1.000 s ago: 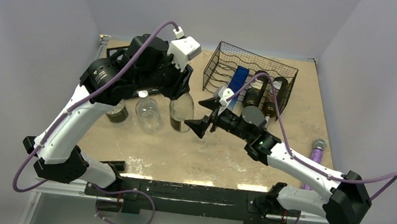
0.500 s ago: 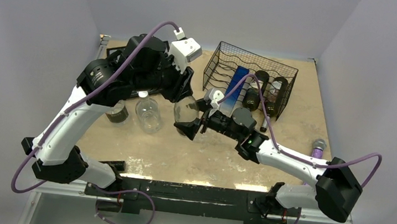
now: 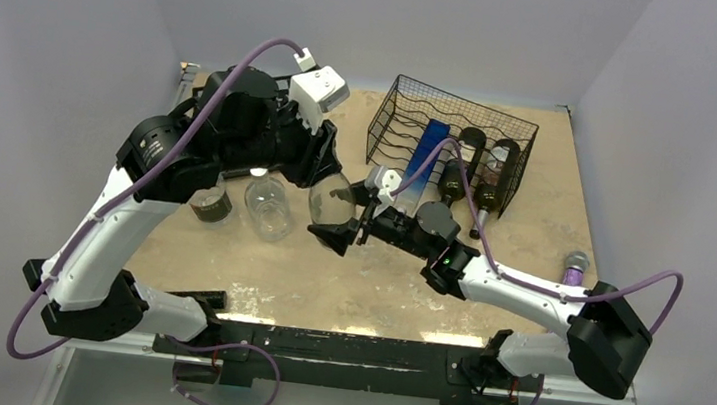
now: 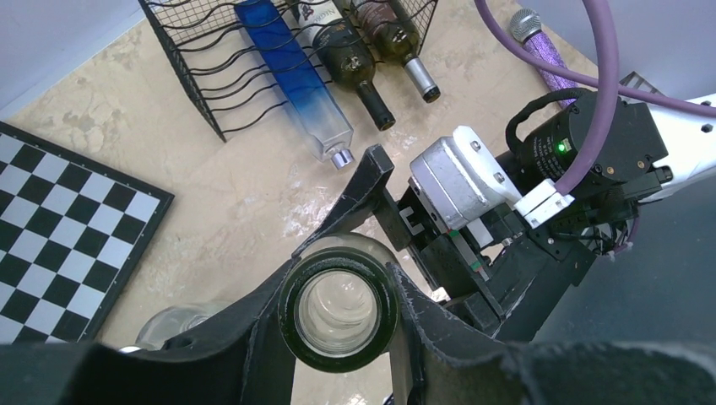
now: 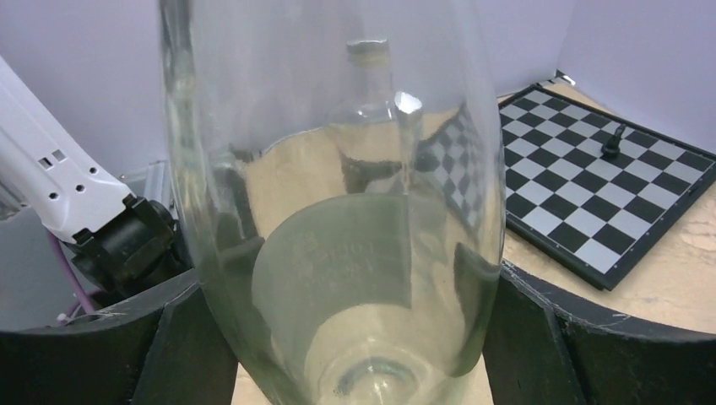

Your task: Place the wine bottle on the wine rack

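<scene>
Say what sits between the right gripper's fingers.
The clear wine bottle: its lower body fills the gap, as the right wrist view shows.

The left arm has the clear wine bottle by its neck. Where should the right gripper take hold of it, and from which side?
Grip the wide lower body of the clear wine bottle, coming from the wine rack side with one finger on each flank. The left gripper takes up the neck, so the round body is the free part, and it sits between the fingers of the right gripper.
</scene>
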